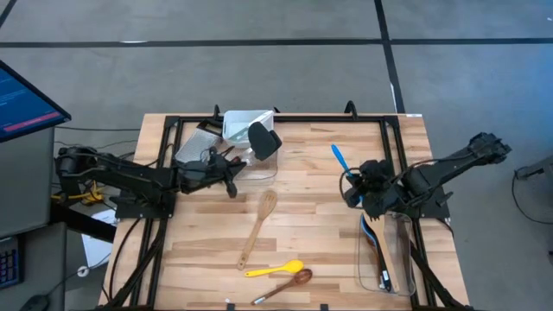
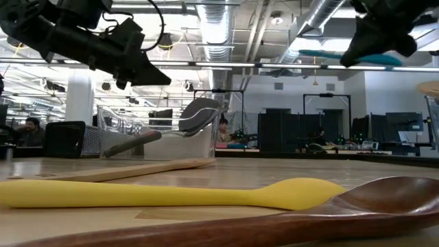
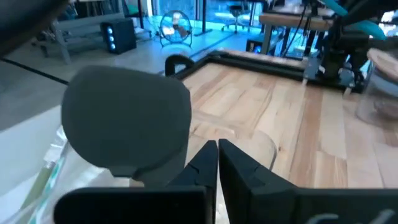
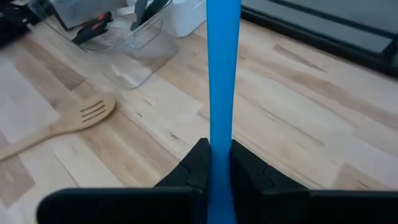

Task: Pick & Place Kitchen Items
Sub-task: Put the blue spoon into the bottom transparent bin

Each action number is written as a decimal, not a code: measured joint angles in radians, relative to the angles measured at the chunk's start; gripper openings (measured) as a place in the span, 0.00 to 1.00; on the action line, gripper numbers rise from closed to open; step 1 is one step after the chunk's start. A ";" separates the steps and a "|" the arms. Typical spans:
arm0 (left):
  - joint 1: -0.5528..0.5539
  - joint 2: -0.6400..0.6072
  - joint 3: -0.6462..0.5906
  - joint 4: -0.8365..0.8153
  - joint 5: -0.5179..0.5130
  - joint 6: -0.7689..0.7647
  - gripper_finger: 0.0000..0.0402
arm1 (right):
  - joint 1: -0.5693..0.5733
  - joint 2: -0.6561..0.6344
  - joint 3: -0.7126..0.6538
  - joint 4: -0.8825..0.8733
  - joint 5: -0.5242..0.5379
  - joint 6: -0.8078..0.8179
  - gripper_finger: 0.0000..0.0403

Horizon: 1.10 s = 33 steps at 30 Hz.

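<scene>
My right gripper [image 1: 352, 184] hangs above the table's right half, shut on a blue silicone utensil [image 1: 338, 159]. My left gripper [image 1: 232, 180] is shut and holds nothing. It hovers just near of a clear tub [image 1: 244, 130] at the far left. A black spatula [image 3: 127, 121] leans in that tub, its head over the rim. Nearer the front, a wooden slotted turner [image 1: 257, 228], a yellow spoon [image 1: 275, 269] and a dark wooden spoon [image 1: 283, 285] lie flat on the table. My right gripper pinches the blue utensil's flat handle [image 4: 222, 134] between its two fingers. The handle runs on past the fingertips, along the way they point, slanting toward the table's far left. The utensil is lifted clear of the table [image 2: 357, 58].
A second clear tub [image 1: 386, 275] with utensils in it stands at the table's right front, under the right arm. A black frame [image 1: 285, 119] runs along the table's far edge and sides. Bare wood lies between the two arms.
</scene>
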 joint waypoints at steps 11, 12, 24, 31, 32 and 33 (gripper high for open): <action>0.002 -0.032 0.000 0.028 0.048 0.062 0.00 | 0.206 0.293 0.307 -0.459 0.026 0.432 0.07; 0.002 -0.032 0.000 0.029 0.048 0.071 0.00 | 0.229 0.318 0.327 -0.501 0.026 0.492 0.07; 0.002 -0.032 0.000 0.067 0.069 0.120 0.00 | 0.377 0.547 0.417 -0.580 -0.028 0.873 0.07; 0.002 -0.032 0.000 0.079 0.072 0.130 0.00 | 0.381 0.632 0.456 -0.581 -0.145 0.929 0.07; 0.002 -0.032 0.000 0.079 0.072 0.130 0.00 | 0.382 0.640 0.469 -0.580 -0.152 0.938 0.07; 0.002 -0.032 0.000 0.079 0.072 0.130 0.00 | 0.385 0.648 0.478 -0.579 -0.158 0.943 0.07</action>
